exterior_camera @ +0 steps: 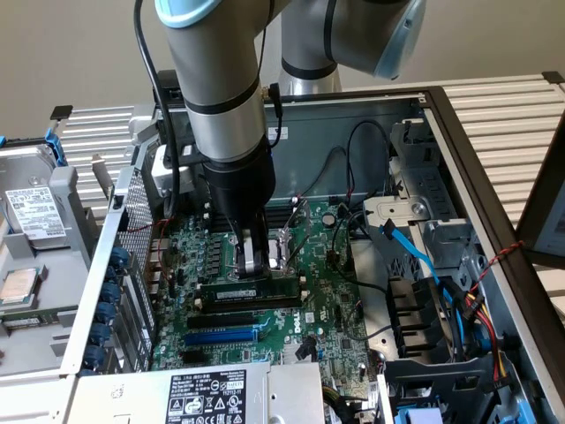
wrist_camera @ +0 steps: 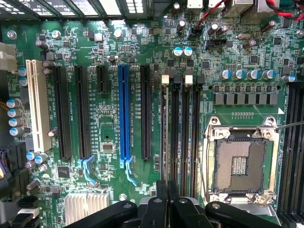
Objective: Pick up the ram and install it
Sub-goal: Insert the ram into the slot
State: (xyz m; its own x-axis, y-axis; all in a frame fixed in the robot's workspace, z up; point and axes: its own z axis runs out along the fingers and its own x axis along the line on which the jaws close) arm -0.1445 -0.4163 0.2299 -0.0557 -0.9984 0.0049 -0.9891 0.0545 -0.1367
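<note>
Hanging over what, exactly? Start with the biggest thing.

An open computer case. I reach down into it, and its metal walls stand around my end effector on every side. Directly beneath me lies the green motherboard.

And on the board?

Off to one side of my end effector sits the square processor socket, bare, inside its metal frame. Between that socket and me run the long black memory slots, side by side. On my other side, past one black expansion slot, is the blue expansion slot.

Where is the ram?

Right under me. The ram stands on its long edge, white label facing outward, lined up along the memory slot farthest from the socket. From the wrist I see it edge-on, a thin line running away from my fingers.

Are you gripping it?

Yes. My end effector is clenched on the ram's upper edge, near its middle, both fingers pressed against its flat faces.

Is it seated?

I cannot tell whether it is pushed fully into the slot.
</note>
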